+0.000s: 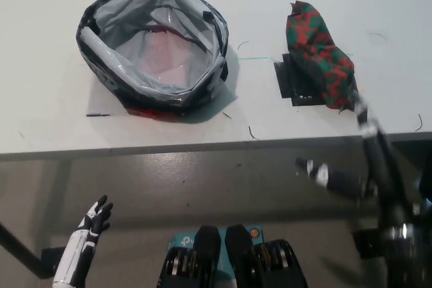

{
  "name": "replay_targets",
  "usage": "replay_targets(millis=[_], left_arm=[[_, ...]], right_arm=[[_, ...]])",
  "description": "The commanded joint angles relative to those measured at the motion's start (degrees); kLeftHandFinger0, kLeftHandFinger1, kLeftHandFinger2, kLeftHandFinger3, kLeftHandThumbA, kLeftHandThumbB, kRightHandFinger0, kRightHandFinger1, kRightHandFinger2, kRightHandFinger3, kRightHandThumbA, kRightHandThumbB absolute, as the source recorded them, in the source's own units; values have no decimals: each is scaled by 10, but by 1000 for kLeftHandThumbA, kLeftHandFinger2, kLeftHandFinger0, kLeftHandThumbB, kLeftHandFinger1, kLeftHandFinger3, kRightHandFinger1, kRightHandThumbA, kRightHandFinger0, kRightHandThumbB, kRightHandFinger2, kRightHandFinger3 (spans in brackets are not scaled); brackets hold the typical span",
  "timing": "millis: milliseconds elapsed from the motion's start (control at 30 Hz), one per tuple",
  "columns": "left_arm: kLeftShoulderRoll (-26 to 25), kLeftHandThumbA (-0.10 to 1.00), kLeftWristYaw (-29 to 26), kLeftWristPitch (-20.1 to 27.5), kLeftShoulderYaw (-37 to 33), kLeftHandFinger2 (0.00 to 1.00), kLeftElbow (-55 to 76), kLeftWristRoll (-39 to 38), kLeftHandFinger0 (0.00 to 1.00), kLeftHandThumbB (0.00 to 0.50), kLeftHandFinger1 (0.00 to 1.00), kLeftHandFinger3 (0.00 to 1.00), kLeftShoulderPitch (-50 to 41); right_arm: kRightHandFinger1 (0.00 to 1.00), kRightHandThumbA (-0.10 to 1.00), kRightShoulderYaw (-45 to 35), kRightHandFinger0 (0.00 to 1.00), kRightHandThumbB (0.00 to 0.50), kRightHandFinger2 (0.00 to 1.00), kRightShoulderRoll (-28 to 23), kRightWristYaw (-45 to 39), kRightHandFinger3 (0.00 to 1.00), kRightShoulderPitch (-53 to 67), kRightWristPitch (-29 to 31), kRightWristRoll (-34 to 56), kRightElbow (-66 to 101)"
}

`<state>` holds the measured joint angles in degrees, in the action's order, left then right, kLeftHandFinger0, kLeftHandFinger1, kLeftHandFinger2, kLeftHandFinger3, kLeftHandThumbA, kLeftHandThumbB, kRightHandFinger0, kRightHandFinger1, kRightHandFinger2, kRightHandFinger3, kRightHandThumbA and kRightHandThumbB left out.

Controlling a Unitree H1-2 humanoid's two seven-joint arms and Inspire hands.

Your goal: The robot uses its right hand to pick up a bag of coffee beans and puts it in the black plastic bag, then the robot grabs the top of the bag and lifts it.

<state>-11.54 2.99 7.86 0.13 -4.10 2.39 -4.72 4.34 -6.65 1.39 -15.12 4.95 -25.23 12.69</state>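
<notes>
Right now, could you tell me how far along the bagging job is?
Nothing is done yet. The coffee bag lies on the table, apart from the open black plastic bag. The right hand reaches toward it, fingers apart; the left hand rests low. Bagging and lifting remain.

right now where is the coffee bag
In the head view the red and green coffee bag lies on the white table at the right, partly over a black patch, beside the open plastic bag.

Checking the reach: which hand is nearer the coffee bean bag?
Right. The right hand reaches up at the coffee bean bag's lower edge; the left hand rests low, far off to its left.
</notes>
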Motion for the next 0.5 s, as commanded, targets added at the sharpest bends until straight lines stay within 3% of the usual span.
replay_targets(millis=[0, 67, 133, 200, 467], left_arm=[[-17, 1000, 4, 72, -12, 1000, 35, 37, 1000, 247, 1000, 1000, -12], [-16, 1000, 4, 73, -13, 1000, 36, 39, 1000, 245, 1000, 1000, -12], [-16, 1000, 3, 75, -13, 1000, 35, 41, 1000, 242, 1000, 1000, -12], [-17, 1000, 5, 71, -13, 1000, 37, 41, 1000, 248, 1000, 1000, -11], [-16, 1000, 5, 80, -14, 1000, 34, 43, 1000, 248, 1000, 1000, -10]], right_arm=[[1000, 1000, -8, 1000, 469, 1000, -51, -89, 1000, -253, -216, -199, 26], [1000, 1000, 2, 1000, 485, 1000, -63, -92, 1000, -310, -244, -197, -37], [1000, 994, 13, 1000, 463, 1000, -69, -86, 1000, -353, -257, -196, -94], [1000, 968, 23, 1000, 473, 1000, -74, -75, 1000, -401, -271, -193, -167], [1000, 914, 45, 1000, 479, 1000, -60, -39, 1000, -499, -295, -159, -384]])
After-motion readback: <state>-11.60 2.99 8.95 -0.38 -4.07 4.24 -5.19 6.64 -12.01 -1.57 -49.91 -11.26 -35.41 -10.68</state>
